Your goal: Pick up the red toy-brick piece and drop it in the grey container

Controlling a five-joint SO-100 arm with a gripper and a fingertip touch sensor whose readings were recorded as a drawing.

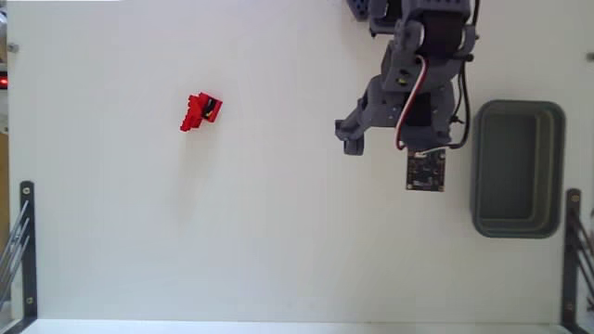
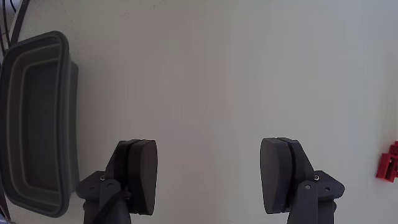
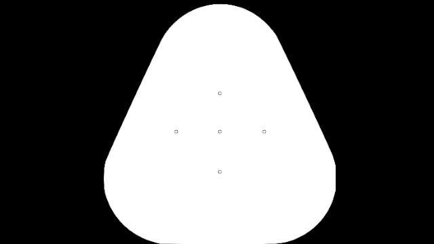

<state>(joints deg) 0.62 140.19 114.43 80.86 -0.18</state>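
The red toy-brick piece (image 1: 200, 112) lies on the white table at the left of the fixed view, far from the arm. In the wrist view only part of the brick (image 2: 388, 163) shows, at the right edge. The grey container (image 1: 478, 167) stands at the right, beside the arm, with nothing seen inside it. In the wrist view the container (image 2: 67, 124) is at the left. My gripper (image 1: 394, 144) hangs over bare table between the two, closer to the container. In the wrist view the gripper (image 2: 211, 177) is wide open with nothing between its fingers (image 2: 140, 174).
Black metal brackets stand at the table's lower left (image 1: 23, 250) and lower right (image 1: 575, 250) corners. Dark cables (image 2: 12, 18) run past the container's far end. White tabletop (image 1: 278, 232) stretches between brick and gripper.
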